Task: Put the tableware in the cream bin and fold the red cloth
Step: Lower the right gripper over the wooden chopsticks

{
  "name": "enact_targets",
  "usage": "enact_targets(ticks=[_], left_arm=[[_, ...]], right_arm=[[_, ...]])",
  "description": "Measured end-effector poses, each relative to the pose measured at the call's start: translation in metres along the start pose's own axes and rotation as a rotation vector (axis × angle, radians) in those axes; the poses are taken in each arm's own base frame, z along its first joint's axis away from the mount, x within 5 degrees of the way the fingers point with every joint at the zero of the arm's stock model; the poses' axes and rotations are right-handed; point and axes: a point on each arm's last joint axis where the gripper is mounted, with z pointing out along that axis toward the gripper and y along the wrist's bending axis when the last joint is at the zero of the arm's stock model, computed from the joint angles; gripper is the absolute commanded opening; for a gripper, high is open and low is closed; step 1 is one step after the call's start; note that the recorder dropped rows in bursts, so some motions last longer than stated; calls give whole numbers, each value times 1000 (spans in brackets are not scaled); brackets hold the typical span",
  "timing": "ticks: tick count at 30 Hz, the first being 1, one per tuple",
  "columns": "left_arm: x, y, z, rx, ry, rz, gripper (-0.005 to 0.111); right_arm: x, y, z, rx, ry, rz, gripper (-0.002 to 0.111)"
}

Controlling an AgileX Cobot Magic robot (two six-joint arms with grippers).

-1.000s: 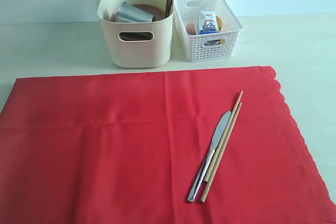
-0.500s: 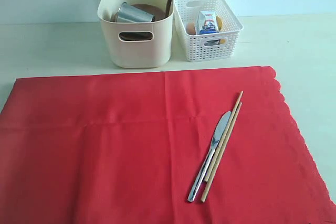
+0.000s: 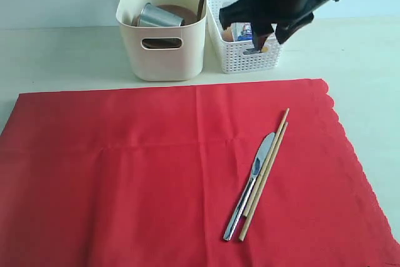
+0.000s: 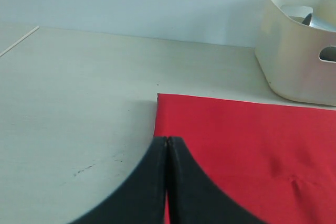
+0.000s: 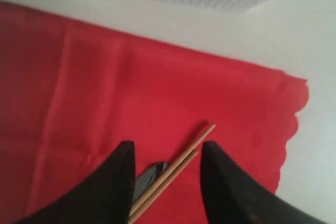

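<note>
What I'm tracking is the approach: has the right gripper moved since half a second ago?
Yes: right gripper descended into view, now overlapping the white basket.

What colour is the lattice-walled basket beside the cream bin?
The basket is white, clearest in the exterior view.

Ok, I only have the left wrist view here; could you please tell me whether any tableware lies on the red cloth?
Observer: Yes, a silver table knife and a pair of wooden chopsticks lie side by side on the red cloth.
Operator: Thanks, where is the right gripper?
Observer: It is open and empty; its wrist view shows both utensils between its jaws.
Operator: What stands beside the cream bin?
Observer: A white lattice basket.
</note>
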Motion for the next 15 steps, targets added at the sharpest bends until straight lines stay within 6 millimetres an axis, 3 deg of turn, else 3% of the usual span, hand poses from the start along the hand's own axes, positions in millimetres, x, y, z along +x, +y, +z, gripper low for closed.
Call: enact_targets(ticks=[7, 15], left_arm=[[0, 0, 0, 0, 0, 0, 1], [0, 0, 0, 0, 0, 0, 1]], right_arm=[[39, 3, 41, -25, 160, 9, 39], [77, 8, 78, -93, 210, 87, 39]])
